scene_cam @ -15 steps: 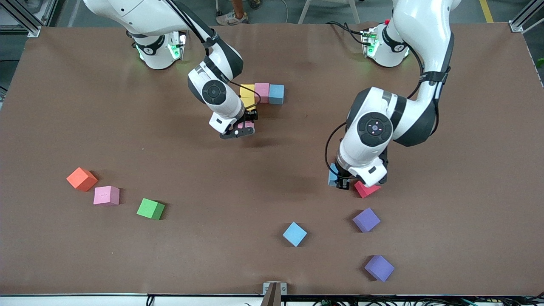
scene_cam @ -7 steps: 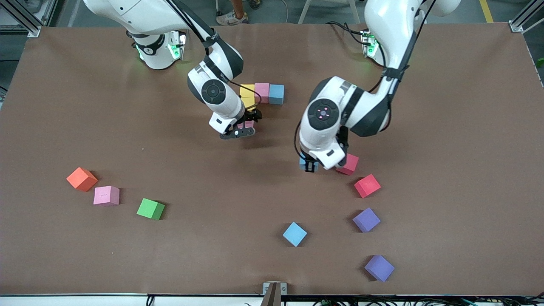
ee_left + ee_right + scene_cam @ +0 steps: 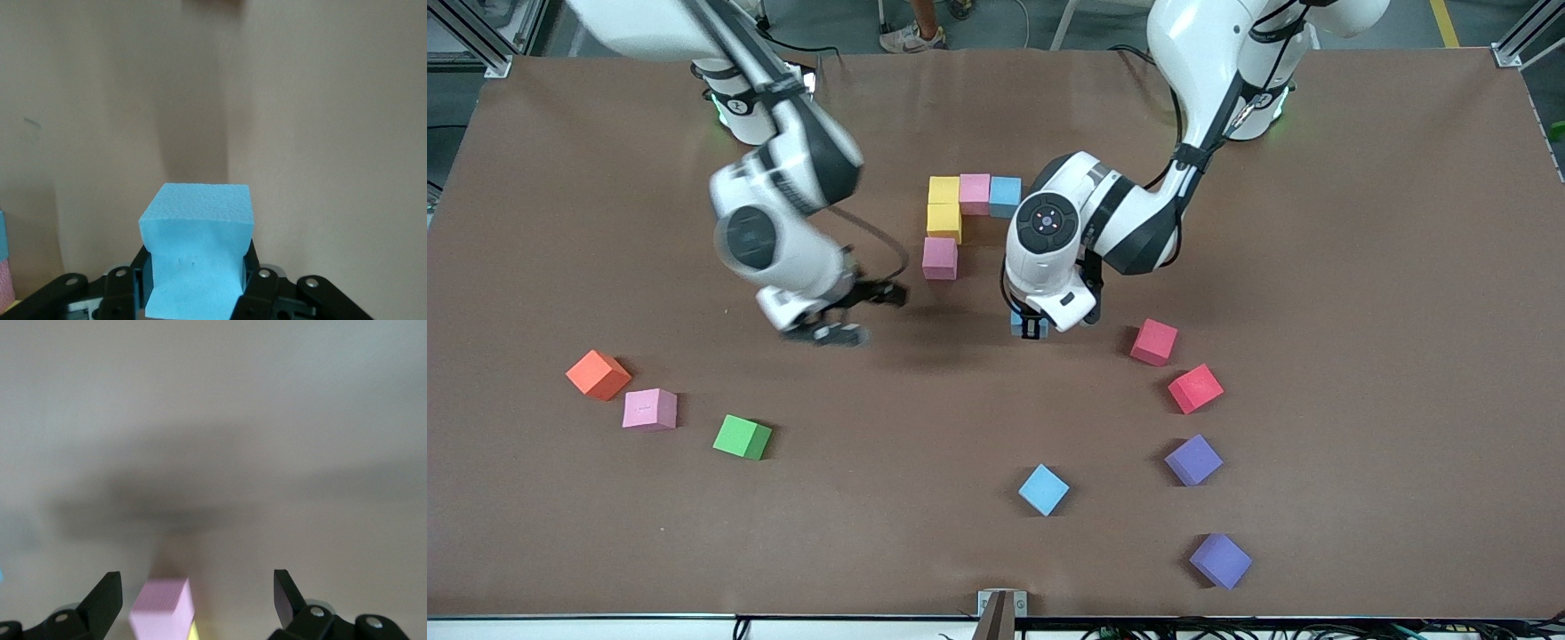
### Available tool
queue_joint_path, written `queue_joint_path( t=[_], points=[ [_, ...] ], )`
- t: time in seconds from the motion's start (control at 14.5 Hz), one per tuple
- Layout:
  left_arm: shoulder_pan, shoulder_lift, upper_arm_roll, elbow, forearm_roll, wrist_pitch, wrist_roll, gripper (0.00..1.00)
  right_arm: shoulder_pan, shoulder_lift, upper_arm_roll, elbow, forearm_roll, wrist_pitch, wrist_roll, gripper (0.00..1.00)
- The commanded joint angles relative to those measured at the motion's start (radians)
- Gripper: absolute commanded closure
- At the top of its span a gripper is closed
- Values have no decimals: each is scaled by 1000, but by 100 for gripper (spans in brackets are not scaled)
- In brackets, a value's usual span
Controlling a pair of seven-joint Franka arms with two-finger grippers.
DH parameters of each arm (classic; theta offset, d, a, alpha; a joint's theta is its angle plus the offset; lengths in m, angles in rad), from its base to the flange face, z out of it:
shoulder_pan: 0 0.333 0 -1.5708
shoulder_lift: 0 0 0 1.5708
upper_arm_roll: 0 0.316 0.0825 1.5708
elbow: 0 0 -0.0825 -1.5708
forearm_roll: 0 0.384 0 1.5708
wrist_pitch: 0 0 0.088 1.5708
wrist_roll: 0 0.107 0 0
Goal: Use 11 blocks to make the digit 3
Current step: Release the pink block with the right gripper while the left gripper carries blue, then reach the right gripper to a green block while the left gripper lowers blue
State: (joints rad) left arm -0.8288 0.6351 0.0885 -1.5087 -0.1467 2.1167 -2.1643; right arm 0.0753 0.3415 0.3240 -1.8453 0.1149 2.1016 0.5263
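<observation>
Five blocks stand joined mid-table: a row of yellow (image 3: 943, 189), pink (image 3: 975, 191) and light blue (image 3: 1005, 194), then a yellow block (image 3: 943, 220) and a pink block (image 3: 940, 258) running nearer the camera. My left gripper (image 3: 1032, 325) is shut on a light blue block (image 3: 197, 240) and hangs over bare table beside that pink block. My right gripper (image 3: 858, 313) is open and holds nothing, over the table toward the right arm's end. In its wrist view the gripper (image 3: 197, 597) looks onto the pink block (image 3: 163, 610).
Loose blocks lie nearer the camera: two red (image 3: 1154, 341) (image 3: 1195, 388), two purple (image 3: 1193, 459) (image 3: 1220, 560), a light blue (image 3: 1043, 489), a green (image 3: 742, 436) and a pink (image 3: 649, 409). An orange cube (image 3: 598, 374) sits beside that pink one.
The right gripper opened, left the pink block against the yellow one and drew away toward its own end. The left arm carried the light blue block from the red blocks toward the figure.
</observation>
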Motion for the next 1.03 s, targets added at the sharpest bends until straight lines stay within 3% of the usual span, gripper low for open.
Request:
queue_joint_path(
  t=[0.0, 0.21, 0.34, 0.55, 0.69, 0.96],
  points=[
    [-53, 32, 8, 2, -21, 41, -44, 84, -86, 33, -46, 69, -9, -9, -61, 0],
    [-117, 64, 8, 2, -19, 104, -133, 84, -107, 140, -120, 167, -172, 62, -83, 0],
    [-141, 70, 8, 4, -19, 118, -179, 84, -120, 195, -126, 175, -241, 128, -85, 0],
    [-171, 86, 11, 2, -17, 150, -193, 84, -140, 284, -126, 250, -248, 144, -107, 0],
    [-188, 101, 11, -1, -14, 160, -201, 84, -143, 326, -129, 296, -247, 144, -228, 0],
    [-217, 103, 8, -33, -17, 161, -210, 84, -149, 367, -158, 319, -248, 144, -313, 0]
  ],
)
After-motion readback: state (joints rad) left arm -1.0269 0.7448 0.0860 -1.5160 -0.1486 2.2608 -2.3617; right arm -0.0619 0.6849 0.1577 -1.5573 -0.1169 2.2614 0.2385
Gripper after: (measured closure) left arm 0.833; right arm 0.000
